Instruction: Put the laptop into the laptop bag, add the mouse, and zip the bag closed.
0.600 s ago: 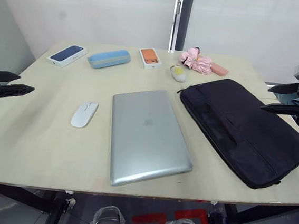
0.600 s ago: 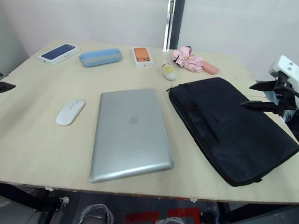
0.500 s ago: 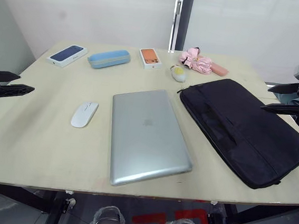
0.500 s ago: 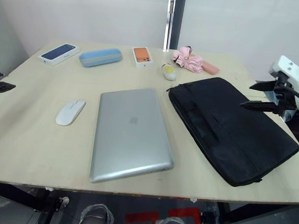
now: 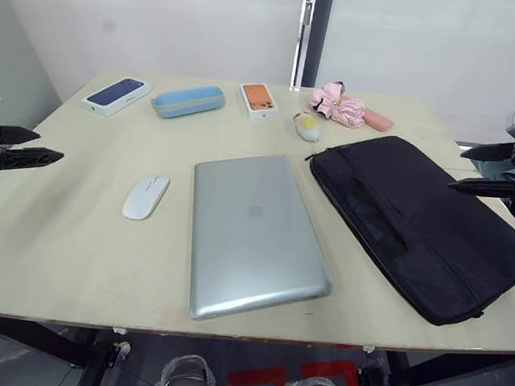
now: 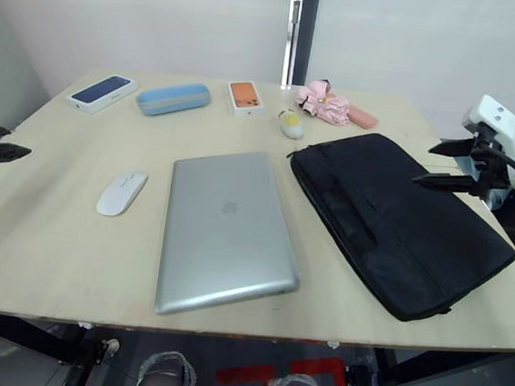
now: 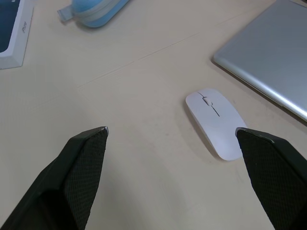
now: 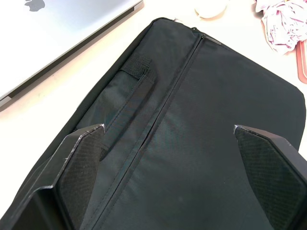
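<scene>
The silver laptop lies shut and flat in the middle of the table. To its right lies the black laptop bag, flat, with a small yellowish object on the table just beyond its far corner. The white mouse rests left of the laptop. My left gripper hovers open at the table's left edge, well left of the mouse. My right gripper hangs open above the bag's right end, over the bag's fabric.
Along the table's far edge sit a dark-blue phone box, a light-blue oval case, an orange phone box and a pink folded umbrella. The pale wooden table has bare surface in front of the mouse.
My left gripper has drifted slightly toward the table. Laptop, bag, mouse and right gripper stay where they were.
</scene>
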You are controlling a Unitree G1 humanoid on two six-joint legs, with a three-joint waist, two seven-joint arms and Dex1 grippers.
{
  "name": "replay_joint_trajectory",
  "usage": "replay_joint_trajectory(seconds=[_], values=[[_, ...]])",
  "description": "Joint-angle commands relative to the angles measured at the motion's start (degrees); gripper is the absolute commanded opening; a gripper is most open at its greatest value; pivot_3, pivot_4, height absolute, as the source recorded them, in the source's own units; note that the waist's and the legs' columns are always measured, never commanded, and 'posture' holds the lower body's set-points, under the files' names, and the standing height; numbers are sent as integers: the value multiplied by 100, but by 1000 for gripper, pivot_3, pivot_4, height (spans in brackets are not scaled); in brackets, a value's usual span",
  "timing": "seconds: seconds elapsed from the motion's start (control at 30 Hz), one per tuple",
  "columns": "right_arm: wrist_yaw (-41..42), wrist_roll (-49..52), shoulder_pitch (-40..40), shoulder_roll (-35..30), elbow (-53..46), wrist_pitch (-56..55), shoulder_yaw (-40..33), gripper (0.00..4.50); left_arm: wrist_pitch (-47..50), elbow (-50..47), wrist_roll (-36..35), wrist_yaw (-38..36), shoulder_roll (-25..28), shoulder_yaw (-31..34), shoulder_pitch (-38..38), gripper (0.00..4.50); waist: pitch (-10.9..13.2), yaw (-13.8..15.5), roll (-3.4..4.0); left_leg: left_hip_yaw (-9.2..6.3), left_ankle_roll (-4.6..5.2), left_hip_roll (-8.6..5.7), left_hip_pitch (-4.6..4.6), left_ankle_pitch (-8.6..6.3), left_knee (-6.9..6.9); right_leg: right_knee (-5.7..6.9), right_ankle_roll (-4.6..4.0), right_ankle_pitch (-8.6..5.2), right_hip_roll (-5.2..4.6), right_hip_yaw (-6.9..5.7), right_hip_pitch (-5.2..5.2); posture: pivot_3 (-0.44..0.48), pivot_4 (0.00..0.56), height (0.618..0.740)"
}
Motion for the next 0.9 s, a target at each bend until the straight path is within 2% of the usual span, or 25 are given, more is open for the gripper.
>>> replay_joint_trajectory(seconds=[0.03, 0.43, 0.67, 0.9], values=[[5, 35, -129, -81, -205, 43, -130, 4500, -61, -75, 27, -5, 86, 45, -187, 4472, 0, 1, 0, 0, 0, 0, 0, 0, 0, 0, 0, 0, 0, 0, 0, 0, 150, 740], [12, 4, -193, -84, -217, 95, -103, 4500, 114, -127, 50, -29, 95, -1, -171, 4472, 0, 3, 0, -1, 0, 0, 0, 0, 1, 2, 0, 0, 0, 0, 0, 0, 150, 740], [102, -12, -193, -144, -30, -69, -127, 4500, 724, -154, 48, -116, 115, -121, -306, 4472, 0, 2, 0, 0, 0, 0, 0, 0, 3, 3, -1, 0, 0, 0, 0, 0, 150, 740], [67, 101, -59, 52, -254, -19, -113, 4500, 1675, -209, -155, -562, 72, -167, -479, 4472, 0, 0, 0, -1, 0, 0, 0, 0, 3, 3, -2, 0, 0, 0, 0, 0, 150, 740]])
